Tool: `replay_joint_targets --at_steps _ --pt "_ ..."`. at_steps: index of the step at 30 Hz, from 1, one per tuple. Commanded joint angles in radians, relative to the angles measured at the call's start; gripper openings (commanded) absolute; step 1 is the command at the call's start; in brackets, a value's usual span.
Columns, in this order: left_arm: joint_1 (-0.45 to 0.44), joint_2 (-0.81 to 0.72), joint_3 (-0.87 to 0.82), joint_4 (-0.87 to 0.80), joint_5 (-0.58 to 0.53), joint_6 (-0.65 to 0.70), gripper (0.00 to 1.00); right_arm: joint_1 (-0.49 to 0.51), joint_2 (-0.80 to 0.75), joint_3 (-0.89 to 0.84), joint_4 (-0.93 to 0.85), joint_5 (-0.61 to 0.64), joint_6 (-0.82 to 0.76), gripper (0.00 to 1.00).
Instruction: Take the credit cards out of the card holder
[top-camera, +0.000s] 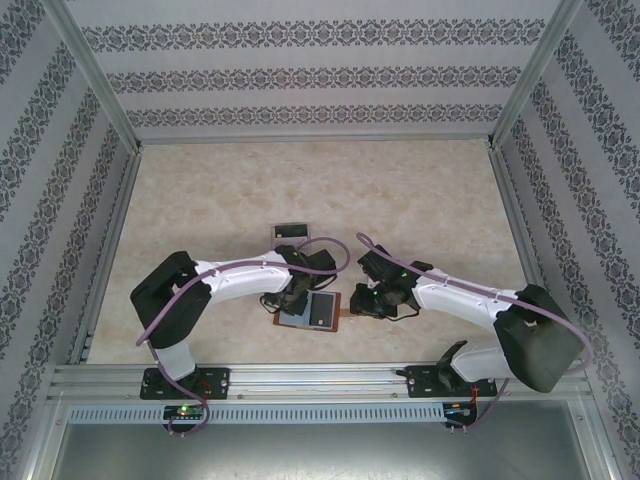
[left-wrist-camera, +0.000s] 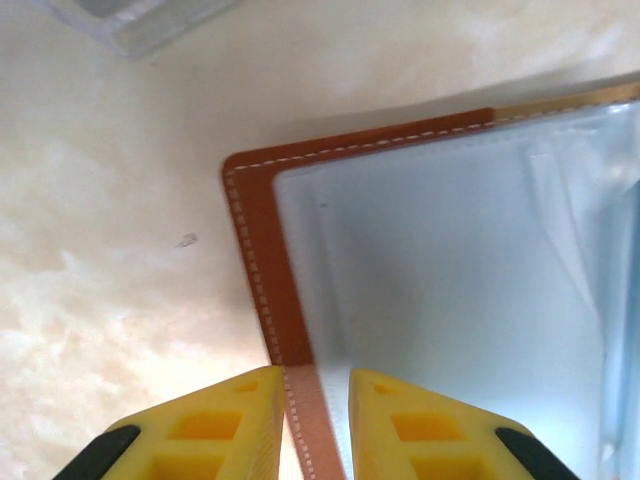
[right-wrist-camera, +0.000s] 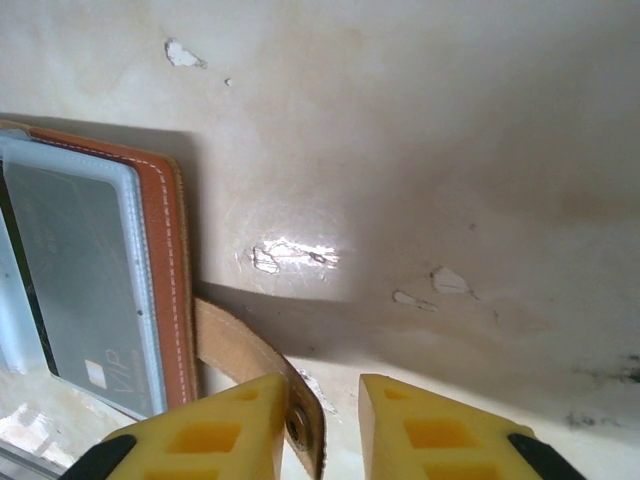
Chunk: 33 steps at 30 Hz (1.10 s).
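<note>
Card holder (top-camera: 313, 312) open flat at lower centre, between the grippers.
Left gripper (left-wrist-camera: 316, 400) and right gripper (right-wrist-camera: 322, 420) stand slightly parted, clamping nothing; a grey credit card (right-wrist-camera: 85, 270) sits pocketed, so removal is judged barely begun.

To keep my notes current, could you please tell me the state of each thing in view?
card holder, open, lying flat
credit card, tucked in its pocket
strap, unfastened
left pincer, slightly open astride holder edge
right pincer, slightly open astride strap
</note>
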Motion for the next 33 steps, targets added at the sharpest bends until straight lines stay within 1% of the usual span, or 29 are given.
replay_joint_targets --at_steps 1,5,9,12,15,19,22,24,33 --pt "0.015 -0.058 0.031 -0.059 -0.017 -0.011 0.26 0.012 -0.029 0.034 -0.053 0.041 0.003 0.3" --pt "0.021 -0.095 0.048 -0.048 0.014 -0.01 0.26 0.016 -0.073 0.06 -0.1 0.087 0.006 0.34" --pt "0.036 -0.124 0.045 -0.016 0.055 -0.011 0.26 0.018 -0.136 0.062 -0.103 0.106 0.034 0.34" --pt "0.05 -0.15 0.03 0.059 0.131 -0.013 0.26 0.025 -0.16 0.067 -0.079 0.087 0.053 0.34" --pt "0.069 -0.171 -0.017 0.194 0.246 -0.035 0.26 0.035 -0.153 0.084 -0.06 0.069 0.06 0.34" --pt "0.097 -0.178 -0.088 0.384 0.401 -0.073 0.24 0.056 -0.102 0.092 -0.004 0.02 0.07 0.32" --pt "0.114 -0.178 -0.146 0.509 0.474 -0.107 0.24 0.077 -0.043 0.105 0.028 0.005 0.074 0.28" --pt "0.124 -0.169 -0.169 0.546 0.498 -0.121 0.24 0.087 -0.01 0.111 0.047 0.005 0.079 0.27" --pt "0.154 -0.135 -0.237 0.614 0.549 -0.145 0.22 0.107 0.106 0.12 0.143 -0.032 0.097 0.22"
